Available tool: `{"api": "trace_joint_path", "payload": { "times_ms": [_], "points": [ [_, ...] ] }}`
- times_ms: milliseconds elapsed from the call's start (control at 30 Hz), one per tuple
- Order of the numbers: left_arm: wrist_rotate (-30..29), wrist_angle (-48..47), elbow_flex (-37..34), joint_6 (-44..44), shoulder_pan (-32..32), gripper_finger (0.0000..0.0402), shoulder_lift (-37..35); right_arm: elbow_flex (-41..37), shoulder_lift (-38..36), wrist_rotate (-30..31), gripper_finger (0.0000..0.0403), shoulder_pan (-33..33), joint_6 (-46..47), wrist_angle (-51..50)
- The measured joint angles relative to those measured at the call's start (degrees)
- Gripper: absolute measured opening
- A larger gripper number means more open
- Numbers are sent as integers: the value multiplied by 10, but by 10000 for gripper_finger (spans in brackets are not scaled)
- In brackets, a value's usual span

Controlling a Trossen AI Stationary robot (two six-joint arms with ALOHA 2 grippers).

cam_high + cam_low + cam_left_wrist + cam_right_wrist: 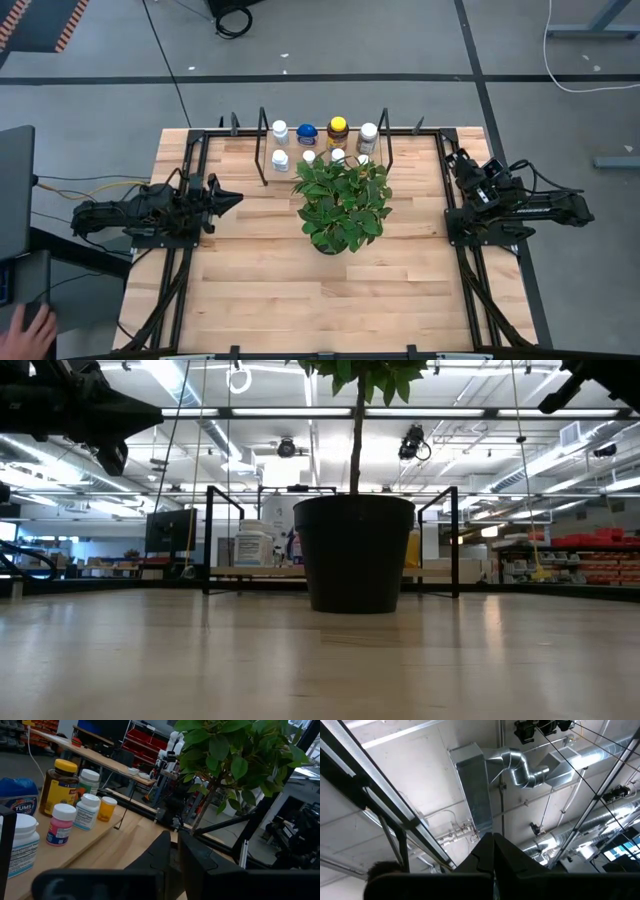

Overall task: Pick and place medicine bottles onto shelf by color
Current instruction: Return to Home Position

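Bottles shelved, both arms parked at the table's sides.
The medicine bottles stand grouped on the shelf at the far edge, just behind the plant (one amber, one blue, one pink, one orange, the rest white). The step in hand looks like the return to rest, and the next move only calls for settling clear of the leaves. The left claw, left of the plant, and the right claw, at the right edge, both have their fingers together, holding nothing.

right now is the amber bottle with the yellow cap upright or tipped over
Upright. The amber bottle stands on its base on the shelf, yellow cap on top, as the left wrist view shows.
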Motion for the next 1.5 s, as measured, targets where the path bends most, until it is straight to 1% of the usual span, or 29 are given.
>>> {"api": "trace_joint_path", "payload": {
  "times_ms": [300,633,933,1267,1500],
  "points": [
    [0,0,0,0,0,47,0,0,0,0,6,0,0,0],
    [0,0,0,0,0,39,0,0,0,0,6,0,0,0],
    [0,0,0,0,0,47,0,0,0,0,6,0,0,0],
    [0,0,0,0,0,39,0,0,0,0,6,0,0,0],
    [0,0,0,0,0,46,0,0,0,0,6,0,0,0]
  ]
}}
